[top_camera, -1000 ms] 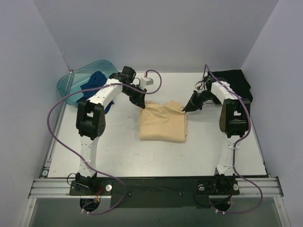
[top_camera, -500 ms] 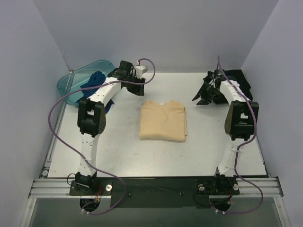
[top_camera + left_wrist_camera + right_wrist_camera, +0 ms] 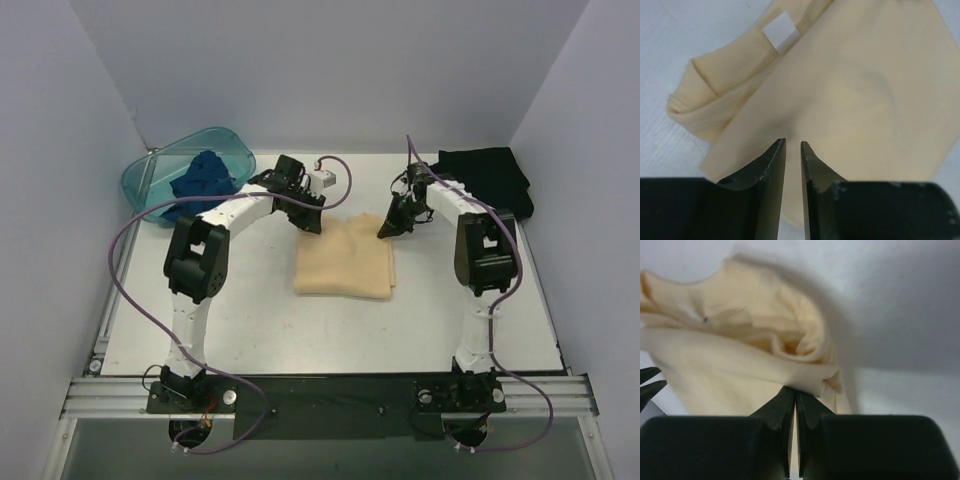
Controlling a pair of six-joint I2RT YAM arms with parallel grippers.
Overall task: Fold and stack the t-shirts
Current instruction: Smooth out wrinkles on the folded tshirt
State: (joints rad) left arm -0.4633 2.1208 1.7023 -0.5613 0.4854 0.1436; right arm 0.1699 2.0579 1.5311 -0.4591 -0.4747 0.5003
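The pale yellow-tan t-shirt (image 3: 345, 262) lies folded in the middle of the table. My left gripper (image 3: 312, 222) is at its back left corner. In the left wrist view (image 3: 792, 143) its jaws stand almost together with a narrow slit, tips down on the cloth (image 3: 865, 90), and nothing shows between them. My right gripper (image 3: 388, 228) is at the back right corner, shut on a bunched fold of the shirt's edge (image 3: 810, 377). The black t-shirt (image 3: 490, 175) lies at the back right. The dark blue t-shirt (image 3: 205, 178) sits in the basin.
The teal translucent basin (image 3: 150, 180) stands at the back left corner. Purple cables loop off both arms. Grey walls close in the back and both sides of the table.
Half a second ago both grippers were drawn back, away from the shirt. They have come down again onto its back corners, and the right one has pinched the edge.
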